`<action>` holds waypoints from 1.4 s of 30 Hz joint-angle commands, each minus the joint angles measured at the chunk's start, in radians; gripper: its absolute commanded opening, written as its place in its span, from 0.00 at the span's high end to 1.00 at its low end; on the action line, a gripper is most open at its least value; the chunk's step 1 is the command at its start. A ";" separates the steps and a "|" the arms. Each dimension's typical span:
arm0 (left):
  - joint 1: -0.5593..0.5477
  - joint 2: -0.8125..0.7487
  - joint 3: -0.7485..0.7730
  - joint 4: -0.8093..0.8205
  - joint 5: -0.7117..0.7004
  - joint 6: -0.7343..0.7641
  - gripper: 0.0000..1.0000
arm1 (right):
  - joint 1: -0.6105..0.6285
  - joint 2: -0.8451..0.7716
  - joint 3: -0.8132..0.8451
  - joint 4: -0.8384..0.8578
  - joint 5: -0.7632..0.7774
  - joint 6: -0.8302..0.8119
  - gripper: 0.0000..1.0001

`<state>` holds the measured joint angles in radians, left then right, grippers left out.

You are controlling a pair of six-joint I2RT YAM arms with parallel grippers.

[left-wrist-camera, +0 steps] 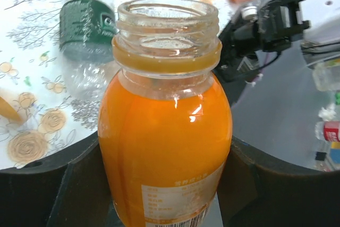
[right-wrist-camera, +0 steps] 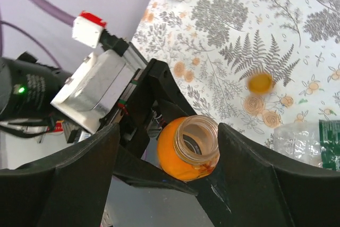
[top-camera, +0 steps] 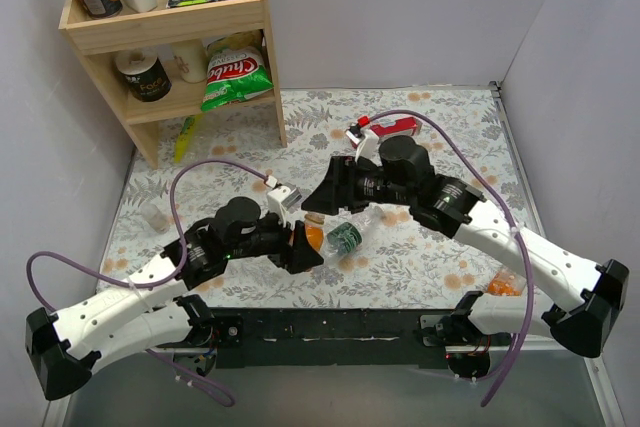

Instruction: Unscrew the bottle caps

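Note:
My left gripper (top-camera: 300, 247) is shut on the short orange bottle (top-camera: 314, 236), gripping its body (left-wrist-camera: 164, 136) from both sides. The bottle's mouth (left-wrist-camera: 167, 17) is bare, with no cap on it. My right gripper (right-wrist-camera: 170, 184) is open and stands over the bottle's neck (right-wrist-camera: 196, 141), the right finger close beside the rim. A small orange cap (right-wrist-camera: 260, 82), blurred, shows over the tablecloth past the bottle. The clear green-labelled bottle (top-camera: 348, 237) lies on the cloth next to the orange one. The white, green and pale caps cannot be made out.
A slim orange bottle (top-camera: 505, 287) lies at the near right and a clear plain bottle (top-camera: 155, 215) at the left. A red box (top-camera: 385, 129) lies behind the right arm. A wooden shelf (top-camera: 170, 32) with cans and snacks stands at the back left.

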<state>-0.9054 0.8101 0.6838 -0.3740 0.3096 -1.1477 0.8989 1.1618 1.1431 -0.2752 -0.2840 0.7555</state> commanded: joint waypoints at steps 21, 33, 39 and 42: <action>0.017 -0.081 -0.124 0.127 -0.202 -0.029 0.81 | 0.026 -0.073 -0.146 0.027 0.201 0.004 0.13; 0.017 -0.127 -0.158 0.176 -0.047 -0.012 0.80 | 0.028 0.074 -0.059 0.134 0.040 -0.002 0.15; 0.017 -0.120 -0.150 0.173 -0.046 -0.004 0.79 | 0.029 0.108 -0.056 0.165 -0.020 0.004 0.20; 0.019 -0.115 -0.145 0.175 -0.058 -0.001 0.79 | 0.035 0.127 -0.054 0.180 -0.055 0.008 0.30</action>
<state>-0.8886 0.6975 0.5282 -0.2283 0.2459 -1.1706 0.9249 1.2671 1.0401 -0.1566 -0.2699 0.7750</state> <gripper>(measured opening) 0.613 0.753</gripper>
